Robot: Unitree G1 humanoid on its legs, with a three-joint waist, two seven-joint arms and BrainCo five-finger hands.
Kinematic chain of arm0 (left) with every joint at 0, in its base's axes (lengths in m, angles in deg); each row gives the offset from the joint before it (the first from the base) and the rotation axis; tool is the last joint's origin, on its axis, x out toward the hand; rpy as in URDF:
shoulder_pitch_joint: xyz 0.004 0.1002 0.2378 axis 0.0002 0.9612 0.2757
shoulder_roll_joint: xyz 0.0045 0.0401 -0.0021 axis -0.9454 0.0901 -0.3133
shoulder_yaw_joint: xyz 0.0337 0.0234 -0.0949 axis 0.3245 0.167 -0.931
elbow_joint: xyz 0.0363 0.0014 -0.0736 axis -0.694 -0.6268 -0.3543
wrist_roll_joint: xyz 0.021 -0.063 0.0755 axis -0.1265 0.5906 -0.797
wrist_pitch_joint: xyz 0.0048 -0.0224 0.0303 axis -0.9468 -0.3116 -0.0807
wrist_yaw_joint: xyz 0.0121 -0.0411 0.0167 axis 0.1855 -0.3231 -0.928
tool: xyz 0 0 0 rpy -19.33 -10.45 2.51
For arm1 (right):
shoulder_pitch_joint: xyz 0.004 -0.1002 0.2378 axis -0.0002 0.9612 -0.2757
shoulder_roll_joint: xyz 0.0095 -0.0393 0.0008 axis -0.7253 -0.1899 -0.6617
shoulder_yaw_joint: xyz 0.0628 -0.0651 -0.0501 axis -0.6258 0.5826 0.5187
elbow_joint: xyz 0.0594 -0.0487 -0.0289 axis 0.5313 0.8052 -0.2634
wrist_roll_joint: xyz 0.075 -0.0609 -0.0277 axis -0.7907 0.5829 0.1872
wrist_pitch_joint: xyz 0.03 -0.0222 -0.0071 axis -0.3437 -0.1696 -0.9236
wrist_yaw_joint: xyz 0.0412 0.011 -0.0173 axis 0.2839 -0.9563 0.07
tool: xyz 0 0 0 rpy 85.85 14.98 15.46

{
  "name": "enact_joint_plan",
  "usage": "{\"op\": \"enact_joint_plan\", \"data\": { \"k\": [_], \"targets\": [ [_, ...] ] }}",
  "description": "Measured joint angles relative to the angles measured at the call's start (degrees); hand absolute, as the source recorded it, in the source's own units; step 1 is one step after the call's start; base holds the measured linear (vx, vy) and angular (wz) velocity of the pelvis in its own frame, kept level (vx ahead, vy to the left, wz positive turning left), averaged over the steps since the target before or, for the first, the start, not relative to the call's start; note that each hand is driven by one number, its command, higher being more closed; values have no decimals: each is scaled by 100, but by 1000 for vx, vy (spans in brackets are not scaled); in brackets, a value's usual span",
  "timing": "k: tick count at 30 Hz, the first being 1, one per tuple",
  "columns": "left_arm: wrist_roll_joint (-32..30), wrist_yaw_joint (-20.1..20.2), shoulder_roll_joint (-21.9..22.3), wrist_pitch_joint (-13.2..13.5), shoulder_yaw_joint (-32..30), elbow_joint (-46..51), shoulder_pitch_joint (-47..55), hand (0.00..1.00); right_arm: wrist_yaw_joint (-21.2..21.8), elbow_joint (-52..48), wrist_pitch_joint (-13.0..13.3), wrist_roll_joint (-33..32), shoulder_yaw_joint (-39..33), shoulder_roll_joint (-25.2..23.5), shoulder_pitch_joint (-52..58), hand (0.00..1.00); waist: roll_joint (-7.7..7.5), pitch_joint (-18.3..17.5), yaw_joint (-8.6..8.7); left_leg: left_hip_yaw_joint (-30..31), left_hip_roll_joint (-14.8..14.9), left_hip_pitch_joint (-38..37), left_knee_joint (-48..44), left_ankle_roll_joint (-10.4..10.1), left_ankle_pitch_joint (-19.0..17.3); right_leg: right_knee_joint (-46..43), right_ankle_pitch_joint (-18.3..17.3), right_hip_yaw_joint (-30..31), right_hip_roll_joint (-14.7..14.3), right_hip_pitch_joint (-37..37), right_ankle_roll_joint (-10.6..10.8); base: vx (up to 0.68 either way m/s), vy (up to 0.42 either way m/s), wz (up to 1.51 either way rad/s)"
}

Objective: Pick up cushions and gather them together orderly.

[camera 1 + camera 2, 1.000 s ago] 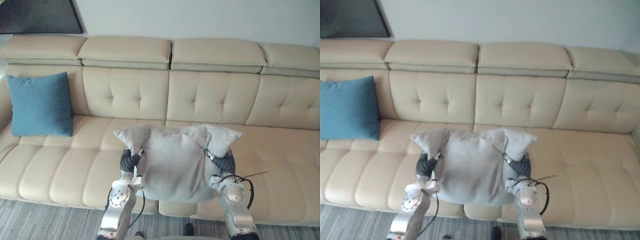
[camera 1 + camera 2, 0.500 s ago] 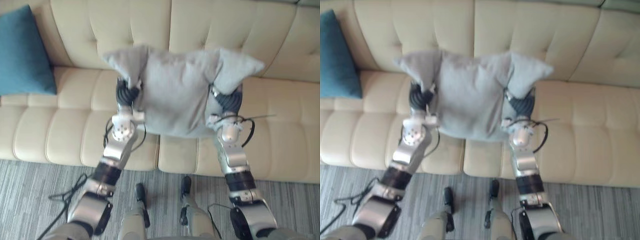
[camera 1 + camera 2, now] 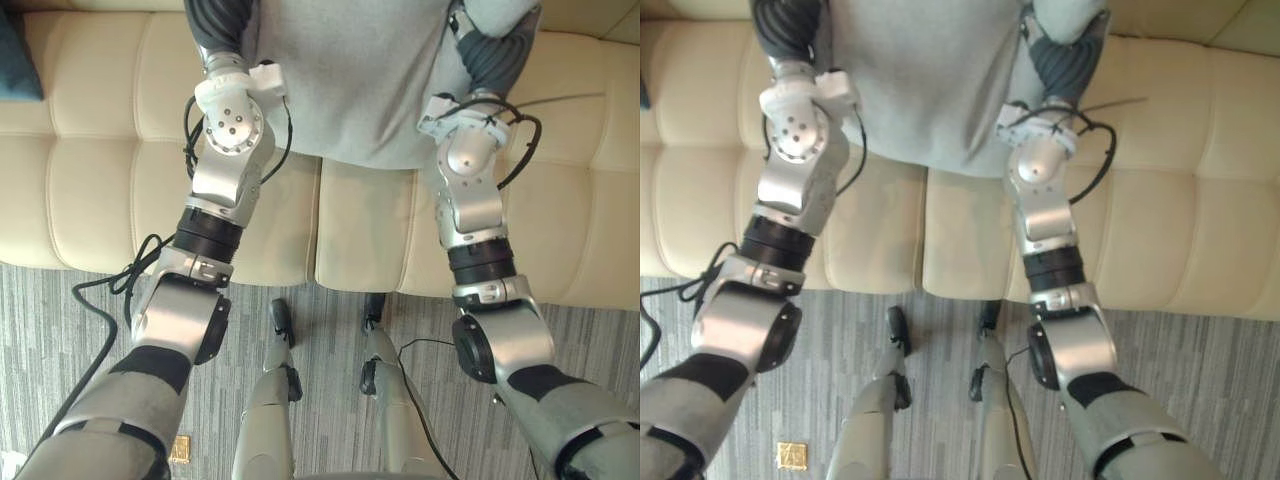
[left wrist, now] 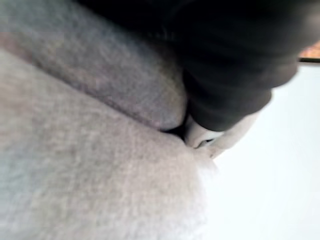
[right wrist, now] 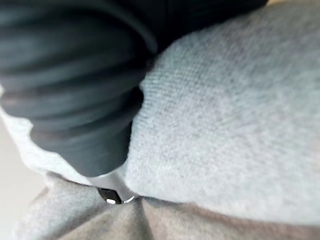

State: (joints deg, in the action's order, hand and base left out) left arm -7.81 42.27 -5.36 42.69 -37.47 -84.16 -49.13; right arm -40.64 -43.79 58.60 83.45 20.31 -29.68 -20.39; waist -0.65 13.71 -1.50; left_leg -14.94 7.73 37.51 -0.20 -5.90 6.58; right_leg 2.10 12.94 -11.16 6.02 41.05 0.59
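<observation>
A grey cushion (image 3: 350, 80), soft and nubbly, creased where it was pressed, was held up over the seat of the cream sofa (image 3: 100, 150). It was squeezed at its two sides between the left hand (image 3: 215, 22) and the right hand (image 3: 500, 60). Both hands were sunk into the fabric, so their grip could not be told. A blue cushion (image 3: 14, 60) was seen on the sofa far to the left, well apart.
</observation>
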Motion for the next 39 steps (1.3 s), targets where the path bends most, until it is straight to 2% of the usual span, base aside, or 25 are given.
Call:
{"op": "enact_joint_plan", "data": {
  "k": [7, 11, 16, 18, 21, 25, 27, 29, 30, 32, 34, 35, 39],
  "targets": [
    [139, 243, 85, -6, -190, -339, -116, 0, 142, 551, -175, -134, -105, 402, -495, 0, 12, 8, -70, -28, 38, 59, -1, -1, 1, -1, -4, -131, -16, 3, 2, -1, 4, 5],
    [449, 396, 27, -10, -394, -347, -202, 0, 436, 609, -194, -877, -290, 748, -573, 0, 47, 28, -80, -32, 81, 53, -56, -2, 1, -139, -15, -254, -27, 3, 0, -2, 1, 1],
    [695, 772, -569, -47, -710, -450, 2, 0, 937, 632, -194, -1625, -345, 1492, -362, 0, 57, 34, -71, -206, 87, -287, -93, -1, 0, -699, -322, -268, 36, -98, -62, 20, -1, 1],
    [844, 1059, -979, -60, -943, -454, 434, 0, 1235, 628, -193, -1885, -429, 1894, 199, 0, 57, 34, -70, -236, 72, -614, -85, -1, -1, -813, -443, -262, 61, -376, -73, 93, -20, 0],
    [886, 1349, -1433, -80, -1236, -457, 1142, 0, 1535, 628, -199, -2053, -714, 2189, 1153, 0, 60, 36, -58, -355, 67, -1048, -86, 0, -1, -905, -493, -241, 75, -745, -93, 112, -10, -5],
    [881, 1578, -1512, -94, -1554, -103, 2340, 0, 1856, 252, -197, -2158, -905, 2213, 2524, 0, 59, 35, -41, -494, 41, -1456, -86, 6, -9, -904, -503, -130, 87, -1101, -78, 75, -6, -12],
    [822, 1690, -1341, -98, -1584, 405, 3379, 0, 2138, -206, -191, -2145, -939, 1955, 3486, 0, 58, 34, -26, -512, 32, -1688, -89, 42, -50, -893, -541, -55, 87, -1302, -26, 39, -25, -17],
    [664, 1794, -936, -100, -1569, 796, 4276, 0, 2382, -449, -190, -2057, -939, 1560, 4308, 0, 53, 28, -27, -560, 41, -1986, -108, 55, -260, -889, -734, -18, 74, -1578, 17, 29, -23, -15],
    [560, 1891, -605, -99, -1522, 984, 4773, 0, 2520, -571, -192, -2031, -940, 1286, 4791, 0, 54, 16, -28, -616, 48, -2158, -141, 53, -488, -883, -946, 9, 67, -1750, 46, 5, -18, -13],
    [356, 2023, -84, -124, -1346, 1014, 5447, 0, 2714, -607, -185, -2014, -937, 782, 5434, 0, 40, -6, -28, -660, 74, -2254, -315, 63, -665, -870, -1041, 38, 61, -1900, 62, -51, -38, -13],
    [157, 2180, 400, -200, -1179, 851, 6033, 0, 2885, -497, -192, -1951, -910, 252, 5984, 0, 38, -50, -31, -704, 95, -2429, -343, 69, -739, -808, -1048, 77, 25, -2095, 71, -49, -32, -16],
    [-38, 2309, 702, -262, -1105, 574, 6394, 0, 2997, -254, -206, -1690, -815, -55, 6328, 0, 23, -182, -41, -787, 119, -2561, -346, 37, -762, -757, -1045, 96, -7, -2213, 77, -6, -23, -17],
    [-549, 2595, 1143, -449, -1091, -674, 6978, 0, 3191, 841, -273, -1084, -775, -697, 6911, 0, 17, -698, -39, -831, 186, -2942, -373, -50, -850, -558, -1070, 120, -111, -2652, 134, 29, -14, -13]
  ]
}}
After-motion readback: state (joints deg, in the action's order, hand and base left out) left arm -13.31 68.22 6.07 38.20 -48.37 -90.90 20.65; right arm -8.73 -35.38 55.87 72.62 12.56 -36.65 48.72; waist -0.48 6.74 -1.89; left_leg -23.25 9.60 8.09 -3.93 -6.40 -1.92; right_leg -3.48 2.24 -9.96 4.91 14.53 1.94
